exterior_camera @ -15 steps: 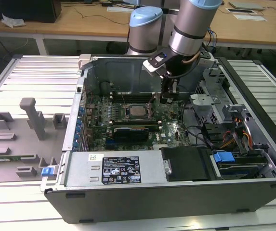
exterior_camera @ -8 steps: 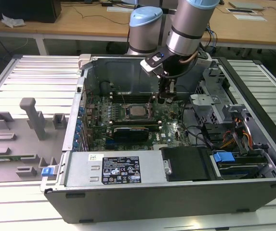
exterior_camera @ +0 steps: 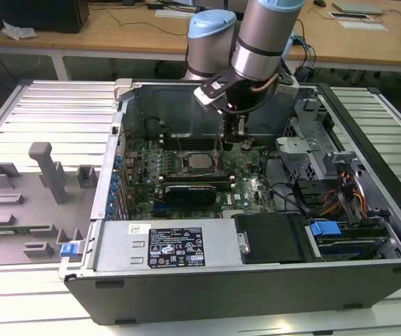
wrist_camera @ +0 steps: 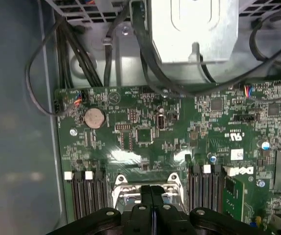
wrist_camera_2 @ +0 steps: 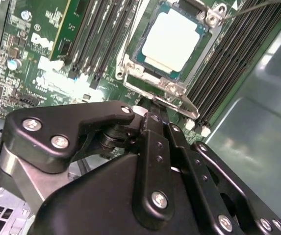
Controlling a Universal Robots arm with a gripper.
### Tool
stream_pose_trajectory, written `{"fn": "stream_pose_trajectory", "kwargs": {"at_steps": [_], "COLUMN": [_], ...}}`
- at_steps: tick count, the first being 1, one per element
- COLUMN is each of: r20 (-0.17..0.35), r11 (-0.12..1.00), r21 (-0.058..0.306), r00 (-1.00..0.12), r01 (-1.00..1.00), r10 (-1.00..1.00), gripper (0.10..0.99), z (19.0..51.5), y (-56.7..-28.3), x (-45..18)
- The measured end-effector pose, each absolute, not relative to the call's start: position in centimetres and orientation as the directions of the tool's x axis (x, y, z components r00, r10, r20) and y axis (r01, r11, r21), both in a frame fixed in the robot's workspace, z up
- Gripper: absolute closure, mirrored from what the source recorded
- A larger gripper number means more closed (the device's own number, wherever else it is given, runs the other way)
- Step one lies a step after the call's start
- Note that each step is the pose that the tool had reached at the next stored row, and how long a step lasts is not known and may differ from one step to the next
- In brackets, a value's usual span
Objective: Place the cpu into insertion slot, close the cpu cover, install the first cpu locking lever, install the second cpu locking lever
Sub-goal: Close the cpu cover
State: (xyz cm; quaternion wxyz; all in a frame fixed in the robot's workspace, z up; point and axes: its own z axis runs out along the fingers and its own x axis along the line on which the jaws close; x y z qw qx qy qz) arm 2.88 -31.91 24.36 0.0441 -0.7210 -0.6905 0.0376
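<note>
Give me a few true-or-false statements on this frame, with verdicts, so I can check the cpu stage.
1. The cpu lies in the insertion slot. True.
2. The gripper holds the cpu. False: its fingers are shut at the slot's edge, off the cpu.
3. The computer case is open, facing up. True.
4. The motherboard is blue. False: it is green.

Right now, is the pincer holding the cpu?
No, in the second wrist view the cpu lies in the insertion slot, apart from the pincer.
</note>
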Motion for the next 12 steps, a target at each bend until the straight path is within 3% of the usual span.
{"fn": "stream_pose_trajectory", "kwargs": {"at_steps": [7, 12], "r20": [0.007, 0.010], "r11": [-0.042, -0.042], "r21": [-0.098, -0.049], "r00": [0.043, 0.042], "r01": [0.994, 0.998], "r10": [0.999, 0.999], "gripper": [0.980, 0.980], "z": [24.4, 24.3], "y": [-31.9, -31.9], "x": [1.6, 0.7]}}
